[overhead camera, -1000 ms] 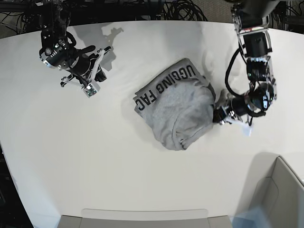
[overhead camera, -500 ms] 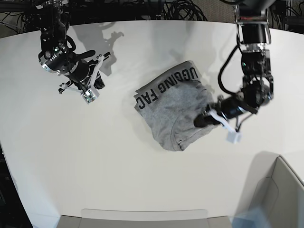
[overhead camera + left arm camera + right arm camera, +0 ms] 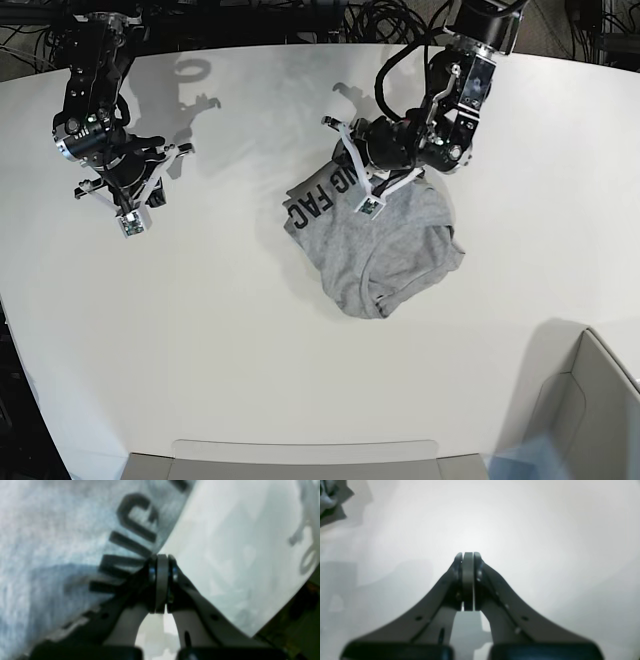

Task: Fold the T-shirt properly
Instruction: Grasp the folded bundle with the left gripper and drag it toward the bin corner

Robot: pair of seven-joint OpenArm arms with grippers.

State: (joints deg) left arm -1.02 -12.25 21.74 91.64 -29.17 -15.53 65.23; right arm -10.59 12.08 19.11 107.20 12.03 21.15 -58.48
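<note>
While the T-shirt (image 3: 385, 245) lies bunched mid-counter (image 3: 250, 340), lettering along its far-left edge, the left gripper (image 3: 345, 150) hangs over that edge, jaws pressed together, holding nothing. Far left, the right gripper (image 3: 165, 165) is likewise closed and empty.

lettering (image 3: 322, 192): partly hidden by left arm | wrist views: blurred
</note>
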